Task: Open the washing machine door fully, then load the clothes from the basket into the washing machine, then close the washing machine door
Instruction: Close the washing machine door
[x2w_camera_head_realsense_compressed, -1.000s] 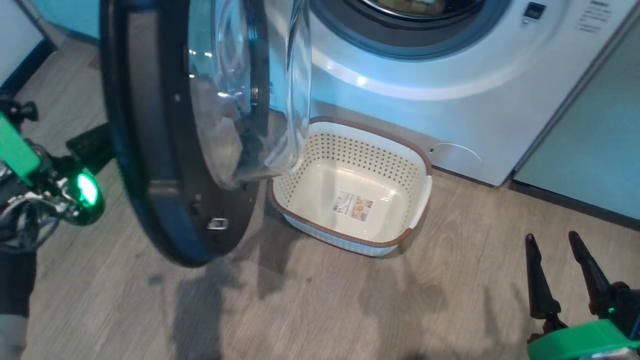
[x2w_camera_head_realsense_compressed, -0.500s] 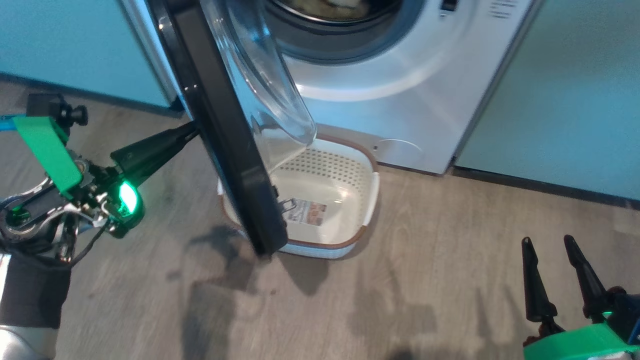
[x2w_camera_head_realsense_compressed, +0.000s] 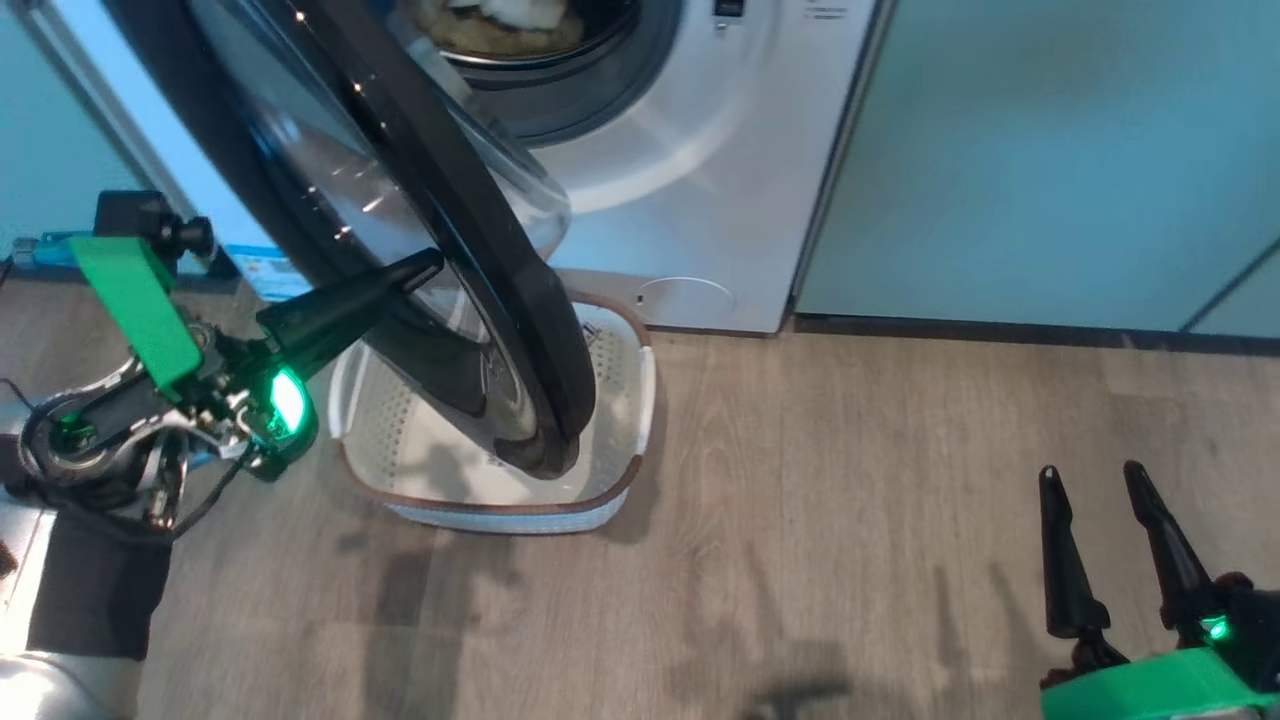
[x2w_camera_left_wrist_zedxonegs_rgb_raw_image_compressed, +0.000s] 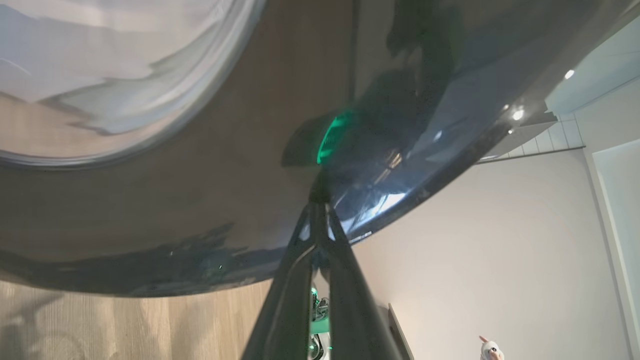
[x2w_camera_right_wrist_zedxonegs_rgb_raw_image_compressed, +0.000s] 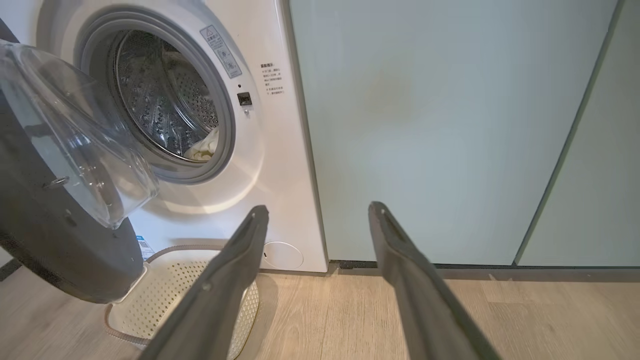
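Note:
The white washing machine stands at the top, with the clothes lying pale in its drum. Its black washing machine door hangs half-swung over the cream basket, hiding much of it; the part of the basket that I see holds nothing. My left gripper is shut, its tip pressed against the door's glossy outer face. At the lower right my right gripper stands open over the floor, holding nothing.
Pale green cabinet panels run to the right of the machine. Wood-look floor spreads in front. In the right wrist view the door's clear glass bowl bulges toward the drum opening.
The head camera has shifted. The door has swung from edge-on toward the machine, with my shut left gripper following on its outer face. The right gripper has moved too.

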